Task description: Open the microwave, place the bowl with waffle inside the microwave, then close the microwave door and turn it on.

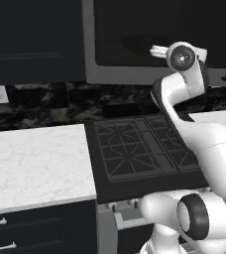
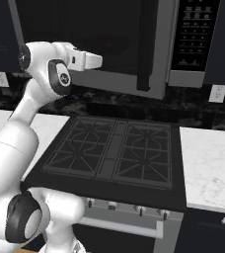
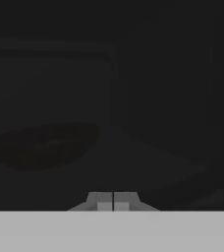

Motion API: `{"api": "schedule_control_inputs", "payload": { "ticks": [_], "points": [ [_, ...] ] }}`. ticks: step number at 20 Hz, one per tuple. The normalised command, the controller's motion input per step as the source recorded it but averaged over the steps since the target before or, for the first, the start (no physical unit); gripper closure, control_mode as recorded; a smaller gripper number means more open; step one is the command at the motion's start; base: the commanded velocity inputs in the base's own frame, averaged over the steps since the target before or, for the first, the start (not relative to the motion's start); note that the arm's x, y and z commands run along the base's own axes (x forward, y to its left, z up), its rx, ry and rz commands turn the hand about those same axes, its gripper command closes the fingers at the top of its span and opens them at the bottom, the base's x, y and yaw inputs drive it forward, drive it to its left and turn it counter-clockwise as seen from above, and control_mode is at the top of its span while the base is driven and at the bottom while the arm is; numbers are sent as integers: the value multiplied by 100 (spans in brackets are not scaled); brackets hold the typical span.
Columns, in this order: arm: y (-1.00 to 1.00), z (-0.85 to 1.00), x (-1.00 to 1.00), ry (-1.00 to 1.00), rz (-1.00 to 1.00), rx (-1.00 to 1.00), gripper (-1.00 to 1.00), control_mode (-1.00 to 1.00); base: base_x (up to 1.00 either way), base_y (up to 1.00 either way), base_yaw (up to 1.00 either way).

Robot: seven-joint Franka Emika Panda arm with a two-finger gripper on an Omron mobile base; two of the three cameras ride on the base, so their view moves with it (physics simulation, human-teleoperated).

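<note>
Two small grey fingertips of the gripper (image 3: pixel 113 202) stand pressed together at 6 o'clock in the hand view, with only a thin line between them, so the hand is closed and holds nothing. Beyond them, inside the dim cavity, a shallow round dark bowl (image 3: pixel 42 146) lies toward 9 o'clock; it is too dark there to see the waffle.

From the left base view, the wide boxy grey-framed microwave (image 1: pixel 135 74) hangs above the black gas stove with iron grates (image 1: pixel 140 149), and the white arm reaches up to its dark front at about 2 o'clock. The bowl shows faintly behind the glass, just left of the wrist.

From the right base view, the large dark glass microwave door (image 2: pixel 154 49) with its dark vertical bar handle (image 2: pixel 145 47) stands at 12 o'clock, and the grey control panel with small buttons (image 2: pixel 196 34) is at 1 o'clock. The white marble counter (image 1: pixel 35 163) lies left of the stove.
</note>
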Motion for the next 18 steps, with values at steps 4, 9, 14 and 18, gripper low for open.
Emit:
{"api": "schedule_control_inputs", "payload": {
  "ticks": [4,9,14,18],
  "points": [
    [-2,-8,100,14,30,12,100,-100,0,0,0],
    [0,-45,99,-3,24,2,100,-100,0,0,0],
    [0,-75,100,-3,27,0,100,-100,0,0,0],
    [0,-22,74,3,21,6,100,-100,0,0,0]
  ]
}}
